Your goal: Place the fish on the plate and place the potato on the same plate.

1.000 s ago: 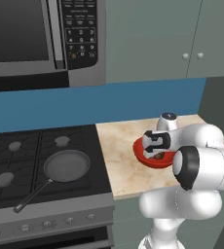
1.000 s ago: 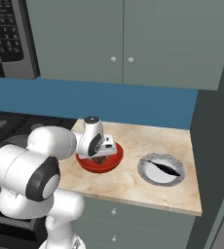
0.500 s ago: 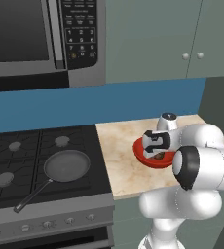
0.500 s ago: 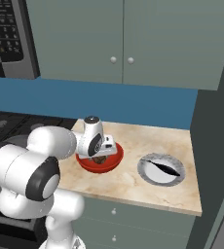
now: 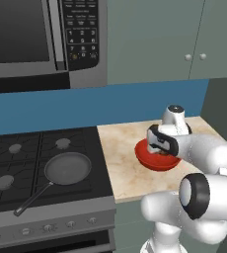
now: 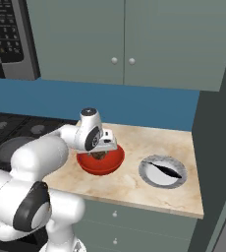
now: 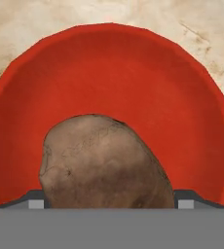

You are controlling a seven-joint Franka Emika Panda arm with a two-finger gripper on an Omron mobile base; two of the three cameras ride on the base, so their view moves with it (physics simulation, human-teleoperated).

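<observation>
We log the end effector (image 6: 104, 150) rising over the red bowl (image 6: 100, 164), gripping the potato (image 7: 104, 163), fish (image 6: 162, 168) on the plate (image 6: 180, 180) right of the bowl, both on the bench (image 6: 129, 184), pan (image 5: 66, 168) on stove (image 5: 17, 163).

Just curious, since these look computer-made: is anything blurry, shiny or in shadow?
Hand view: brown potato and red bowl look soft up close. Right base view: even light, no shadow beside the grey plate holding the dark fish. Left base view: no glare on the black frying pan.
</observation>
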